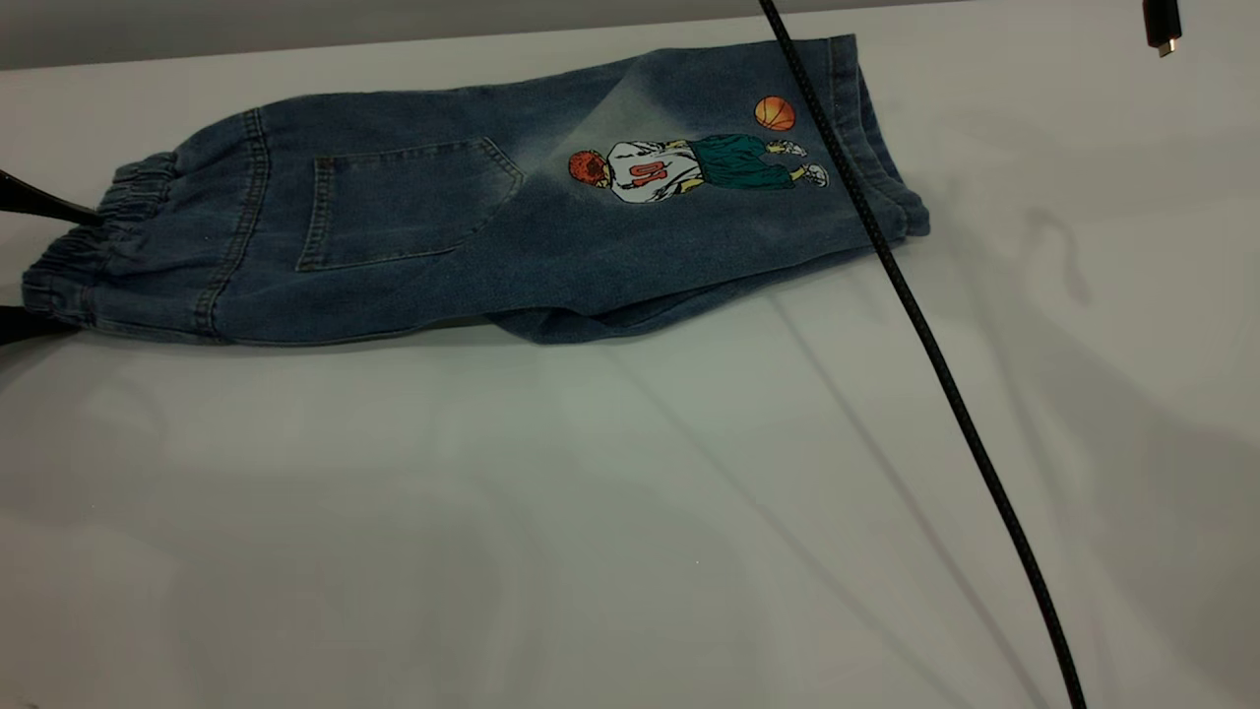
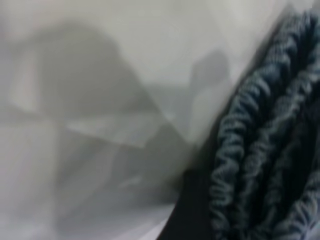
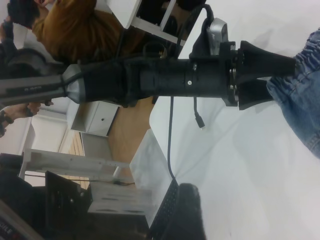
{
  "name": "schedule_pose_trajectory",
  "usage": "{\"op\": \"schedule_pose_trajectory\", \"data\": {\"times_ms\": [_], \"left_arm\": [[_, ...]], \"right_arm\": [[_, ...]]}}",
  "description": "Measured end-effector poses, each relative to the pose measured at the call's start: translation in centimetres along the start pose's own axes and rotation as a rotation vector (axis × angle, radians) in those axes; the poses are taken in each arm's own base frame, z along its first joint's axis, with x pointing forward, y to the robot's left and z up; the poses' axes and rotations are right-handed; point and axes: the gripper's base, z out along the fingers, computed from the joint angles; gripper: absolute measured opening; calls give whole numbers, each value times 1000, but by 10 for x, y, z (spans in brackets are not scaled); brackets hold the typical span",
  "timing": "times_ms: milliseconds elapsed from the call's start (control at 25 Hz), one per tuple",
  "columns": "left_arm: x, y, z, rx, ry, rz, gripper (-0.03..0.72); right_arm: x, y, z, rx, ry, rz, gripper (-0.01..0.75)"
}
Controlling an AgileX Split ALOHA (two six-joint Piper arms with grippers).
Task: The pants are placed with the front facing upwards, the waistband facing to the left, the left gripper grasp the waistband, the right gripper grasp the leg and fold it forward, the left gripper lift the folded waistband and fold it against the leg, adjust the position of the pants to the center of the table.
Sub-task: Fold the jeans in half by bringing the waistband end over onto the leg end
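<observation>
The pants [image 1: 472,226] lie folded lengthwise on the far half of the table [image 1: 591,512], waistband [image 1: 89,246] to the left, printed leg [image 1: 748,177] to the right. The left gripper [image 3: 280,82] is at the waistband with fingers spread either side of the gathered elastic, apparently not yet clamped, though the wrist view is poor. Soft, limp denim will drape and drag; the thick elastic band gives the surest hold. The right gripper is out of the exterior view.
</observation>
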Motion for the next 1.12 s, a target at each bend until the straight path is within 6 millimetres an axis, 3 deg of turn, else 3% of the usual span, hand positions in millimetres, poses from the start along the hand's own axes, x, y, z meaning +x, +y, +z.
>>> {"op": "schedule_pose_trajectory", "data": {"times_ms": [120, 400, 600, 720, 920, 1120], "left_arm": [[-1, -1, 2, -4, -18, -11, 517], [9, 4, 20, 3, 45, -35, 256], [10, 5, 21, -6, 52, -29, 143], [10, 1, 16, -22, 46, 10, 136], [12, -24, -3, 6, 56, 109, 136], [19, -54, -33, -10, 56, 221, 136]], "right_arm": [[0, 0, 0, 0, 0, 0, 540], [0, 0, 0, 0, 0, 2, 540], [3, -4, 1, 33, 24, -3, 540], [6, -10, 3, 71, 50, 28, 540], [19, -22, 30, 112, 114, 86, 540], [40, -35, 86, 144, 143, 95, 540]]}}
